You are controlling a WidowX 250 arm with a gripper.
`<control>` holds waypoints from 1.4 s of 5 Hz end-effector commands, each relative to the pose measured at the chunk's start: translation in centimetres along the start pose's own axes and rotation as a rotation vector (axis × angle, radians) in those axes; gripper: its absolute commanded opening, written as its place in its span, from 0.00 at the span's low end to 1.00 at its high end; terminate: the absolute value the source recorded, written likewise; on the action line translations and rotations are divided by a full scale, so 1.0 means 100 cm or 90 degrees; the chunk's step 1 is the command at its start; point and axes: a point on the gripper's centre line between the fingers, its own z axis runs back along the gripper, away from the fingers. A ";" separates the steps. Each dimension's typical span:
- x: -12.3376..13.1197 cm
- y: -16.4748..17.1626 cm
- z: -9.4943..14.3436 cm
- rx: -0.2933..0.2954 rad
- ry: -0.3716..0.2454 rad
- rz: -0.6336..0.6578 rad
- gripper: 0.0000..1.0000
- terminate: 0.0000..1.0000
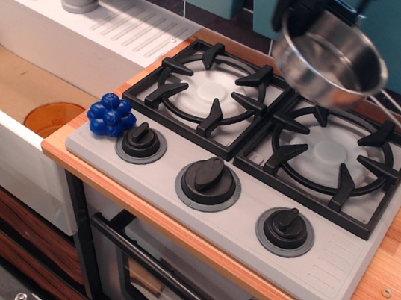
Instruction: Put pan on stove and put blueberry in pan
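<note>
Above the stove (333, 272), over the seam between its two grates and toward its back edge, the pan (330, 62) hangs in the air, tilted, its wire handle running out toward the stove's right rear corner. The gripper (303, 7) clamps the pan's far-left rim; how wide the jaws stand cannot be told. Both grates lie below and forward of the pan; carrying it left, over the left grate, looks like the next need. The blueberry (112, 116) sits just off the stove's front-left corner, beside the left knob.
</note>
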 end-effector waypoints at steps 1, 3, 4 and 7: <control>0.007 0.057 0.016 0.004 -0.073 -0.012 0.00 0.00; 0.006 0.091 -0.009 -0.001 -0.082 -0.020 0.00 0.00; 0.006 0.100 -0.020 -0.006 -0.084 -0.016 0.00 0.00; 0.002 0.110 -0.053 -0.006 -0.097 -0.009 0.00 0.00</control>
